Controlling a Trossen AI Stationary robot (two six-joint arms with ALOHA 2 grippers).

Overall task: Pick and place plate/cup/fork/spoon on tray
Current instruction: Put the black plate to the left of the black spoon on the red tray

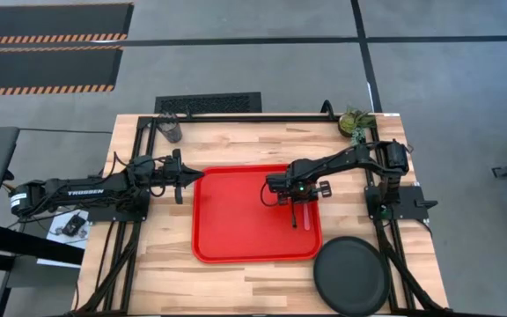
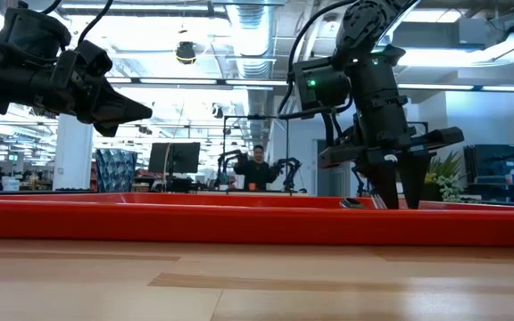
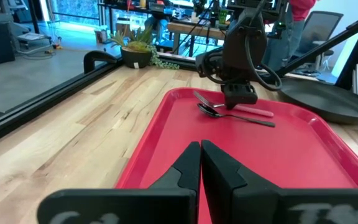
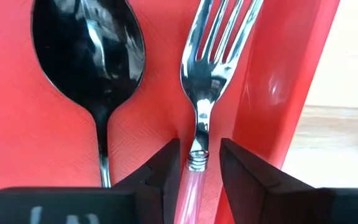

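The pale pink fork point(image 4: 197, 124) lies on the floor of the red tray point(image 1: 236, 229), close to its right rim, with the black spoon point(image 4: 89, 56) beside it. My right gripper point(image 4: 199, 165) points down over the tray. It is narrowly open and its fingers stand on either side of the fork's handle, just behind the neck. My left gripper point(image 3: 201, 158) is shut and empty, and hovers at the tray's left edge point(image 1: 186, 180). The black plate point(image 1: 350, 275) rests on the table off the tray's near right corner. The dark cup point(image 1: 172, 130) stands at the far left.
A small potted plant point(image 1: 356, 121) stands at the table's far right corner. Bare tray floor lies to the left of the cutlery. In the low view, a person shows in the room beyond the table point(image 2: 257, 168).
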